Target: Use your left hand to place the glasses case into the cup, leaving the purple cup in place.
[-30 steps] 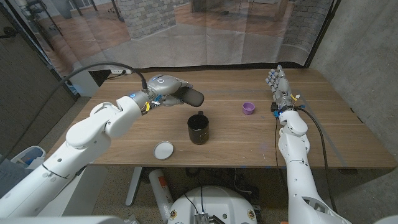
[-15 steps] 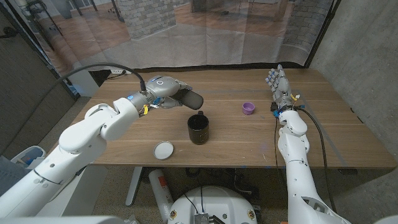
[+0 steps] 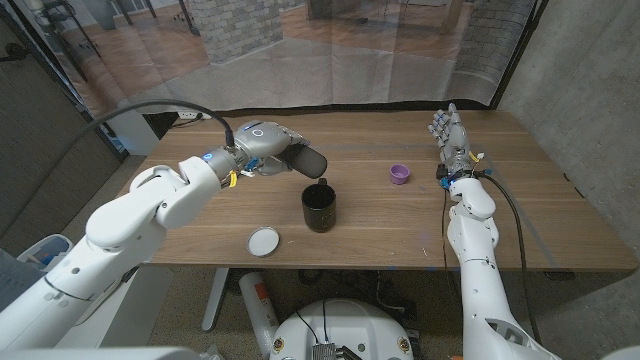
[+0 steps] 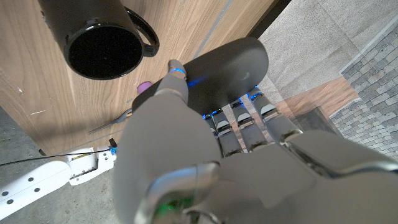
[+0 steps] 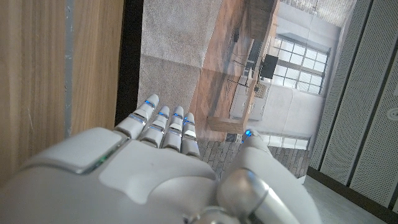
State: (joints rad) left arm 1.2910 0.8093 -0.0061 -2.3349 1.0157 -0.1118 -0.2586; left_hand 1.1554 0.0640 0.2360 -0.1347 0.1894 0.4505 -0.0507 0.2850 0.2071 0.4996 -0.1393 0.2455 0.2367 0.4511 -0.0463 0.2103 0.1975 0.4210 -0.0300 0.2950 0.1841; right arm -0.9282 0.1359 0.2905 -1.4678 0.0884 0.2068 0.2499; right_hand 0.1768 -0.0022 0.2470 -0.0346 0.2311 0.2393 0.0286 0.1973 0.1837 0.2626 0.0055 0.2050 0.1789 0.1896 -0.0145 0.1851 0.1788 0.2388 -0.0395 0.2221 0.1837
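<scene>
Small white round lid (image 3: 264, 241) near the wooden table's (image 3: 380, 222) front edge, printed backdrop sheet (image 3: 330, 50) behind

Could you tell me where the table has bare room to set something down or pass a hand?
Bare wood lies between the purple cup and the right hand, and along the near edge right of the black cup. It is crowded around that cup: the left hand holds the glasses case just above, with the white lid nearby.

You worked at a wooden table (image 3: 380, 215), with a printed backdrop sheet behind and a grey concrete wall (image 3: 590, 90) alongside.
</scene>
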